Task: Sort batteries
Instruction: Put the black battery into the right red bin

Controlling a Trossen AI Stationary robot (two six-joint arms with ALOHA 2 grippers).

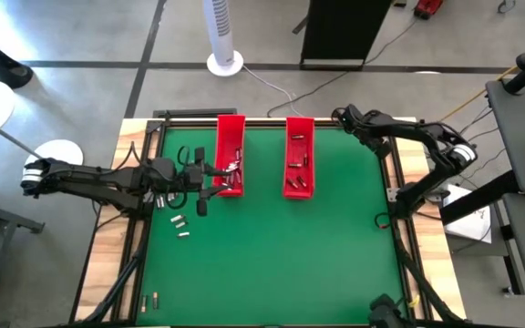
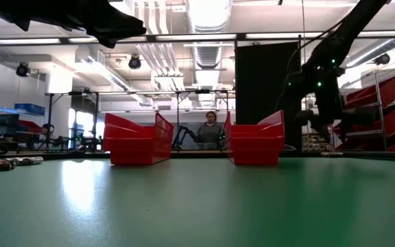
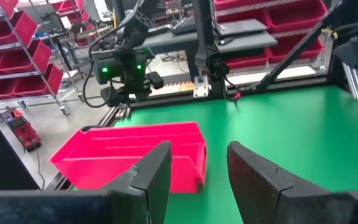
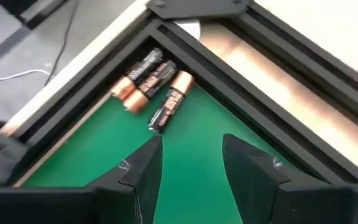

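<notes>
This is a workshop or robot lab with an industrial feel. The floor (image 1: 80, 82) is bare grey concrete with cables trailing across it, and the ceiling (image 2: 204, 17) shows open ducts, pipes and strip lights. Metal racks (image 3: 23, 50) loaded with slanted red storage bins (image 3: 291, 12) stand along the walls. The green tabletop (image 1: 281, 246) sits in a black metal frame (image 1: 272, 119) on a wooden base. A white tower fan (image 1: 222, 32) stands on the floor behind it, beside a black cabinet (image 1: 344, 27). Further work tables stand around, and a person (image 2: 211, 130) sits at a desk in the background among more equipment
</notes>
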